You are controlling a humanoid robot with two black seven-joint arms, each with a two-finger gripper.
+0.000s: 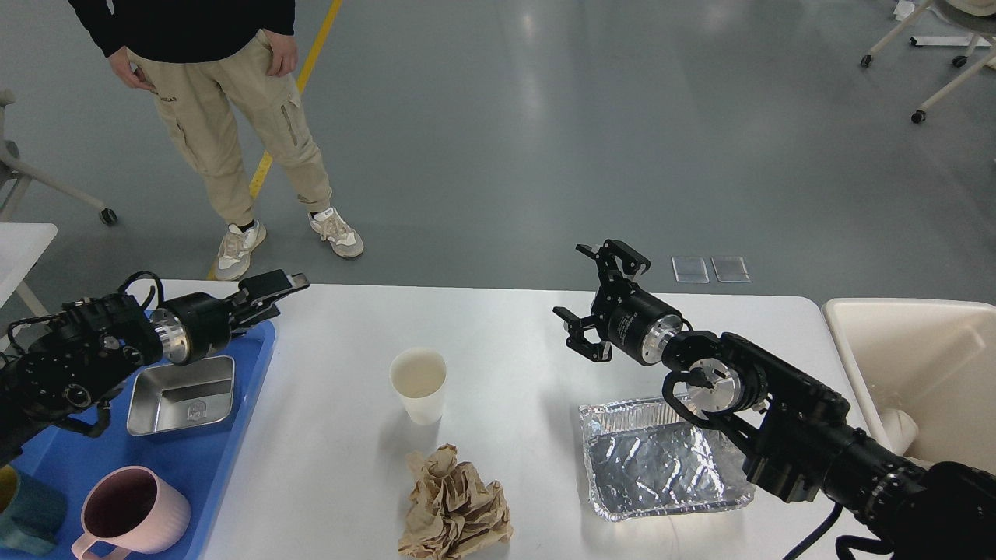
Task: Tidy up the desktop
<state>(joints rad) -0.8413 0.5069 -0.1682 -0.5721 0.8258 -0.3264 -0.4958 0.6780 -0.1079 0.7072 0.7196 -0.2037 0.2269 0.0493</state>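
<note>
The white desktop (498, 319) holds a white paper cup (419, 385), a crumpled brown paper ball (455, 507) and an empty foil tray (661, 460). My left gripper (274, 295) hovers over the far right corner of the blue tray (226, 467). Its fingers stand slightly apart and hold nothing. A steel tray (183, 393) lies in the blue tray below it. My right gripper (595, 289) is open and empty. It hangs above the desktop, behind the foil tray and right of the cup.
A pink mug (132, 513) and a teal cup (23, 513) stand in the blue tray's near end. A cream bin (918, 365) with a white object (899, 428) inside sits at the right edge. A person (226, 117) stands beyond the far left corner.
</note>
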